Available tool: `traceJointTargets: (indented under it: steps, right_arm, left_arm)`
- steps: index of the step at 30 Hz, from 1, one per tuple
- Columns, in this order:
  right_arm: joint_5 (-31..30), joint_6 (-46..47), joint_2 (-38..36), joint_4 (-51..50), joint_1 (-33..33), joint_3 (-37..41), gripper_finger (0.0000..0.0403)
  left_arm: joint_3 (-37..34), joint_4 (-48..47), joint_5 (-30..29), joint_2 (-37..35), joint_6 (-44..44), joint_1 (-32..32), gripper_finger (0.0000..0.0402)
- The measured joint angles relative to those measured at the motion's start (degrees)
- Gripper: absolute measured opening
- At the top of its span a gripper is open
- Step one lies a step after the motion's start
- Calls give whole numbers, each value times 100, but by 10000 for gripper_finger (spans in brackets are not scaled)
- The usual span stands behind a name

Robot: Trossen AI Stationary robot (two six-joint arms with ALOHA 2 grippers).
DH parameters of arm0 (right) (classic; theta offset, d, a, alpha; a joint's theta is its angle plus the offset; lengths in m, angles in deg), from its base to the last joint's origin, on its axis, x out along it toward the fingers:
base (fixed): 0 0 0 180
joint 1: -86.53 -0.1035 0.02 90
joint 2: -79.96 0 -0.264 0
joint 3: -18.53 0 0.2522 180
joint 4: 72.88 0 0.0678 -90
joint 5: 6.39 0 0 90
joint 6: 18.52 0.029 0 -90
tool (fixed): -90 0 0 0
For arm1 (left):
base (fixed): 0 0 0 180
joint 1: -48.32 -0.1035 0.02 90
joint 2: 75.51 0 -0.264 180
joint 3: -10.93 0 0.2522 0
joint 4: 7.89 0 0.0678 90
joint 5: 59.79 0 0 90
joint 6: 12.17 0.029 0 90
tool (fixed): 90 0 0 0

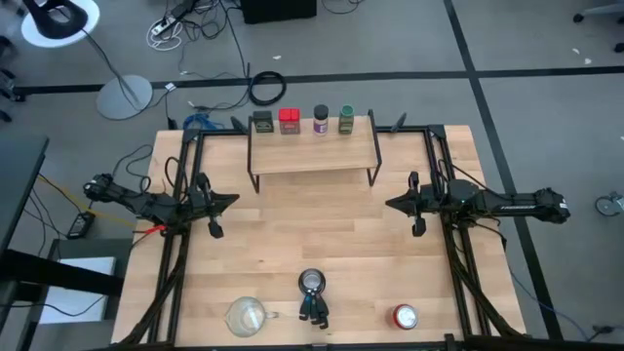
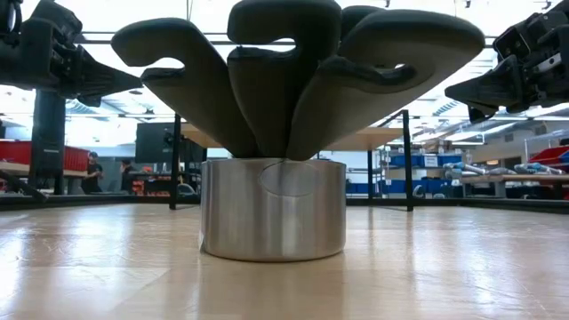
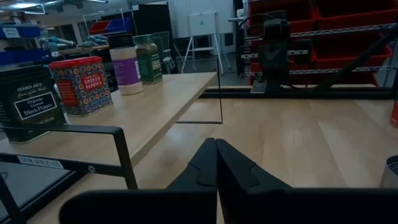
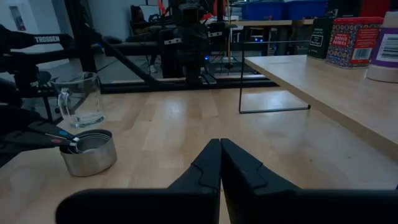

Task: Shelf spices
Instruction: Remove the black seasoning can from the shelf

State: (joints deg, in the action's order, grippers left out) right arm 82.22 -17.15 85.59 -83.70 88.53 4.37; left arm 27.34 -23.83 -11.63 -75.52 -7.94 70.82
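Shelf [image 1: 312, 161]: four spices in a row — black pepper tin [image 1: 262, 123], paprika tin [image 1: 289, 121], purple-labelled jar [image 1: 320, 120], green jar [image 1: 345, 119].
Left gripper [image 1: 232, 201]: fingers clenched, empty — above surface [image 1: 322, 234].
Right gripper [image 1: 392, 204]: same.

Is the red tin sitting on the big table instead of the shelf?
No, the red tin stands on the shelf, in a row with the other three spices.

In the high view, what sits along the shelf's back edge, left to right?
Dark olive square tin → red square tin → purple-labelled jar → green-lidded jar, all in one row on the shelf.
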Motion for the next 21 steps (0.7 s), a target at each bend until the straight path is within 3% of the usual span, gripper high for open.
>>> traceJointTargets:
  steps: [12,21]
  right_arm:
    - [0,0,-2,22,0,-1,11]
    - [-2,-1,-2,29,0,1,11]
  left_arm:
    - [0,1554,7,4,46,-2,2]
    - [1,3247,-61,0,1818,-2,2]
